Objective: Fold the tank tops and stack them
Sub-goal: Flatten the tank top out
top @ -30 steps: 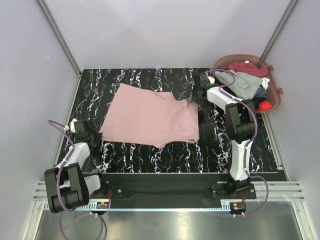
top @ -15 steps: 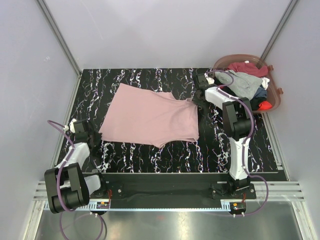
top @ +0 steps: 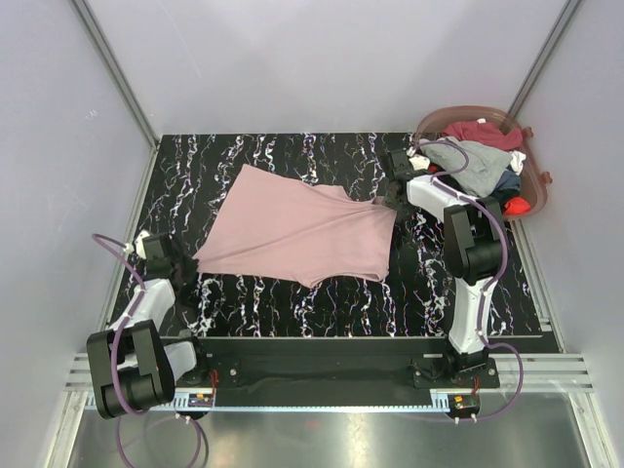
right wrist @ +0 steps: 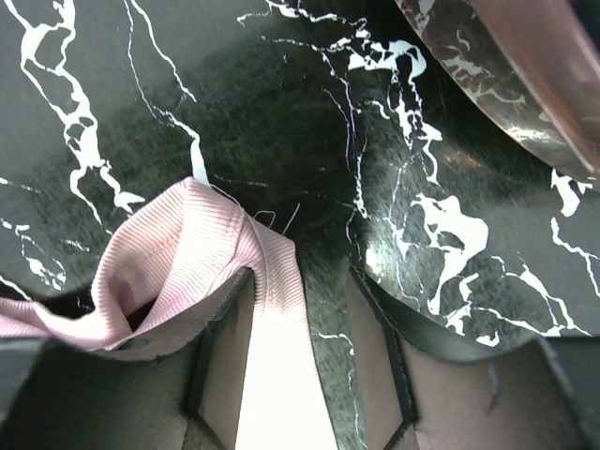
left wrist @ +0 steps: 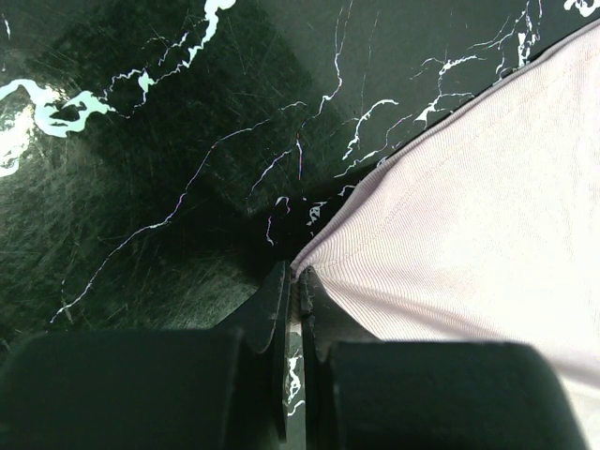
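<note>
A dusty pink tank top lies spread flat on the black marbled table. My left gripper is at its near left corner. In the left wrist view the jaws are shut on the tip of the pink cloth. My right gripper is at the top's far right corner. In the right wrist view it is open, and a ribbed pink strap lies over its left finger and into the gap. Grey, maroon and red tops sit in the basket.
A round brownish translucent basket stands at the far right corner of the table, close behind the right arm; its rim shows in the right wrist view. Grey walls with metal rails enclose the table on three sides.
The right gripper has moved a little to the right, and the pink top has shifted and stretched rightward with it. The left gripper has stayed at the near left corner.
</note>
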You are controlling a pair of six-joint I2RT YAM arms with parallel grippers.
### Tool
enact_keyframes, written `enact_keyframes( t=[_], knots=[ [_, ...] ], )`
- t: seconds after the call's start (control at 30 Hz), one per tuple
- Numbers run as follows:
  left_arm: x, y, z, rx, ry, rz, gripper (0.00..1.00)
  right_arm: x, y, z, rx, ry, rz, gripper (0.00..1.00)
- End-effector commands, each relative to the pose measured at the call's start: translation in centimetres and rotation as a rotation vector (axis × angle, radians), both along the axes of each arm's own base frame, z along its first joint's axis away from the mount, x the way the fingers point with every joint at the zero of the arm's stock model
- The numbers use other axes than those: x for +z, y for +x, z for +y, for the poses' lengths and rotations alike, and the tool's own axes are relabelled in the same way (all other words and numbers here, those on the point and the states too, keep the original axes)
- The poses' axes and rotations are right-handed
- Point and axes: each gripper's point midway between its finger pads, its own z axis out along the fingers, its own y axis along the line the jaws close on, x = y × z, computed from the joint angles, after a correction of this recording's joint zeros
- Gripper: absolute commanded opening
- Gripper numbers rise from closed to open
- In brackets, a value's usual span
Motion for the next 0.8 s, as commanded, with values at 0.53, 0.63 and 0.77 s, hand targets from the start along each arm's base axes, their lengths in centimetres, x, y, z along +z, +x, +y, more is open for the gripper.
enact_keyframes(
  t=[0.53,0.63,0.77],
  knots=[
    [0.9,1.8,-0.2,-0.073,0.010,-0.062,0.00,6.4,6.0,6.7,0.248,0.270,-0.194,0.59],
    [1.0,1.8,-0.2,-0.075,0.013,-0.063,0.00,5.3,6.7,7.9,0.276,0.307,-0.167,0.58],
    [1.1,1.9,-0.2,-0.076,0.012,-0.064,0.00,3.7,6.6,8.6,0.274,0.344,-0.125,0.58]
  ],
)
